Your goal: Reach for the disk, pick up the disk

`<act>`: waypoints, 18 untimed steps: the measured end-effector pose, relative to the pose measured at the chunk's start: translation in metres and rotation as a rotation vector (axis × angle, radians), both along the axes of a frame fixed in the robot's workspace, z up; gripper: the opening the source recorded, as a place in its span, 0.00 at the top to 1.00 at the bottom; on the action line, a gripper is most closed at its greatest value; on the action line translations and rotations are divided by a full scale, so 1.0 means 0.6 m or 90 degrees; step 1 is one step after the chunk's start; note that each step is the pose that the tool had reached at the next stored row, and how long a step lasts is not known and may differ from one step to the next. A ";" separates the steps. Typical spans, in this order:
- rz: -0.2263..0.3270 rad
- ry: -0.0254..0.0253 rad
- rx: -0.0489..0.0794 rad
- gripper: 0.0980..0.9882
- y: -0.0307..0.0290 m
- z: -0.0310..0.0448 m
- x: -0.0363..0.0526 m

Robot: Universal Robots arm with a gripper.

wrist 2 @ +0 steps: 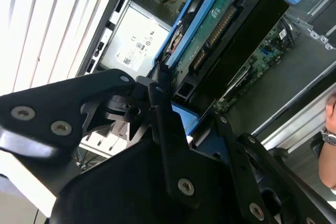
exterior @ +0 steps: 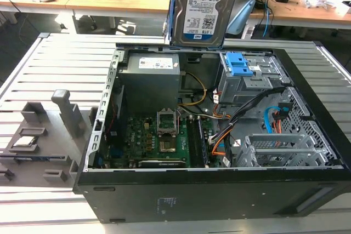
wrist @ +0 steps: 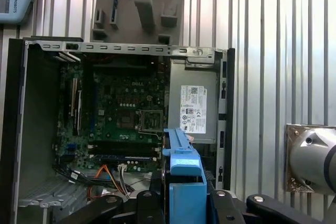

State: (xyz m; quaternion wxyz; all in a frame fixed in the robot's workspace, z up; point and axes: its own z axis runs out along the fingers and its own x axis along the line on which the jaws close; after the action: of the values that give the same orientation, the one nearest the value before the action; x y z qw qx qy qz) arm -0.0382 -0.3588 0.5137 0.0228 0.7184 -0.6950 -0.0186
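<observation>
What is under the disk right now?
The disk hangs above the open case; power supply and motherboard lie below. In the first wrist view its blue bracket covers part of the case floor.

Bright, even room light. Glare bleaches slatted table (wrist 2: 37, 19) in second wrist view. Computer case (exterior: 219, 195) interior in soft shadow; disk (exterior: 204, 9) evenly lit in exterior view.
</observation>
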 end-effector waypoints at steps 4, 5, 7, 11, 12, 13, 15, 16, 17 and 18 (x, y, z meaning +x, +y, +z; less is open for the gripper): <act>0.000 0.0000 0.000 0.70 -0.0113 0.000 0.000; 0.000 0.0000 0.000 0.70 -0.0143 0.000 0.000; 0.000 0.0000 0.000 0.70 -0.0206 0.000 0.000; 0.000 0.0000 0.000 0.70 -0.0337 0.000 0.000; 0.000 0.0000 0.000 0.70 -0.0357 0.000 0.000; 0.000 0.0000 0.000 0.70 -0.0391 0.000 0.000; 0.000 0.0000 0.000 0.70 -0.0428 0.000 0.000; 0.000 0.0000 0.000 0.70 -0.0446 0.000 0.000; 0.000 0.0000 0.000 0.70 -0.0469 0.000 0.000; 0.000 0.0000 0.000 0.70 -0.0511 0.000 0.000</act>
State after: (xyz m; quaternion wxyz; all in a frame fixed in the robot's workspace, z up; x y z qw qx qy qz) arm -0.0379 -0.3895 0.5137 0.0228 0.7184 -0.6950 -0.0186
